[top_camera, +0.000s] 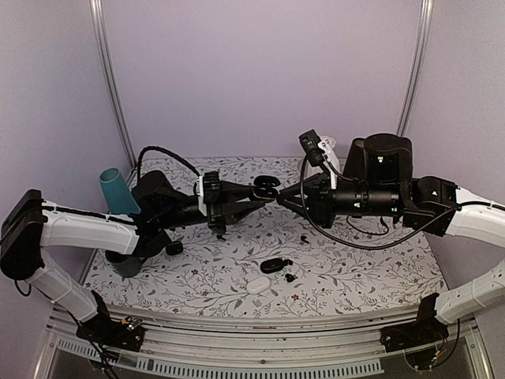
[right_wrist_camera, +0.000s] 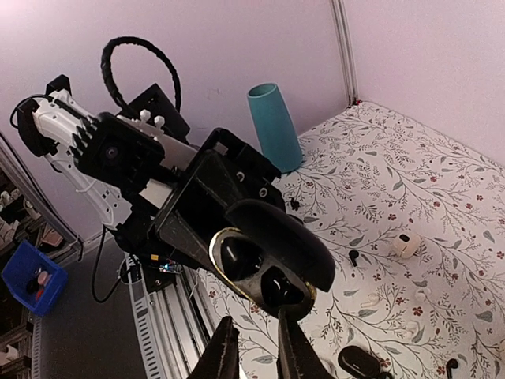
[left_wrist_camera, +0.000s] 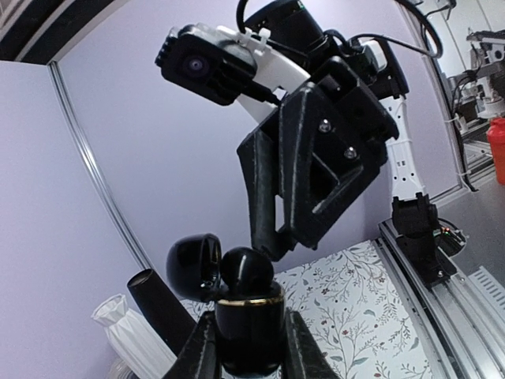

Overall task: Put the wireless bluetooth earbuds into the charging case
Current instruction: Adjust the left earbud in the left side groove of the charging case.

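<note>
Charging case [left_wrist_camera: 249, 320] open, midair, clamped in left end effector [left_wrist_camera: 251, 351]

Left arm [top_camera: 87, 229] and right arm [top_camera: 480, 223] had white shells and black joints. Left end effector [top_camera: 263, 192] and right end effector [top_camera: 284, 195] were matte black (screws [left_wrist_camera: 325, 125] showed on the right), with looping cables [top_camera: 162, 151].

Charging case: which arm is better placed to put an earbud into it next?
Right. The left claw is shut on the open charging case, holding it aloft; the right claw has its tips at the open cavity.
</note>
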`<state>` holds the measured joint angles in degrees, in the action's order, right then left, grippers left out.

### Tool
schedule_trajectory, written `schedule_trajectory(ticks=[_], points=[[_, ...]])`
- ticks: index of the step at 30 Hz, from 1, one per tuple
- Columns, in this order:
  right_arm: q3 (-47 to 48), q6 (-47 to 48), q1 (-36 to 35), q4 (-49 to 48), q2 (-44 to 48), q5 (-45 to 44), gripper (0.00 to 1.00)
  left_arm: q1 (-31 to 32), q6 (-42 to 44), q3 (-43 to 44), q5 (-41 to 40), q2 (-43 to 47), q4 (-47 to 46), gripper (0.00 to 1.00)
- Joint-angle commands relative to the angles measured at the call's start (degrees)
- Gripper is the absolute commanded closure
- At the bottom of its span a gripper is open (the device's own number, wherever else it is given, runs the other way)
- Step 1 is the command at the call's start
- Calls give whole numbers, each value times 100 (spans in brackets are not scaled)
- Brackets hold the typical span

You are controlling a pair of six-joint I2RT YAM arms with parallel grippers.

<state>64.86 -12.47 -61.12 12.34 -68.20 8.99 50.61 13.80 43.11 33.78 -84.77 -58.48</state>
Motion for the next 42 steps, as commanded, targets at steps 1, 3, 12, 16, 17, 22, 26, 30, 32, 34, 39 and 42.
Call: schedule_trajectory(ticks=[1,3,12,16,17,22,26,30,32,34,39,42], points=[[-72,-329,-35,-541,86,-307,86,119,304,-13,-233,135,200,100],[-154,-406,-40,-691,145,-282,87,141,334,-11,-278,143,220,100],[-117,-528,-38,-692,11,-261,89,225,487,39,-419,152,329,100],[-155,-684,-34,-780,-29,-401,93,264,509,48,-483,160,328,100],[-169,-723,-39,-804,-51,-427,93,277,507,48,-498,157,333,100],[-204,-800,-41,-820,-130,-460,95,317,514,65,-589,165,310,100],[-203,-784,-57,-783,-214,-457,96,336,518,74,-639,172,263,100],[-198,-768,-79,-790,-265,-436,96,346,519,96,-674,155,271,100],[-184,-745,-110,-783,-304,-406,95,344,525,99,-686,144,267,100],[-159,-717,-148,-779,-329,-399,96,349,522,101,-691,137,275,100],[-120,-678,-197,-760,-358,-394,95,353,543,116,-719,109,304,100],[-92,-651,-220,-736,-356,-396,95,353,549,140,-764,78,356,100]])
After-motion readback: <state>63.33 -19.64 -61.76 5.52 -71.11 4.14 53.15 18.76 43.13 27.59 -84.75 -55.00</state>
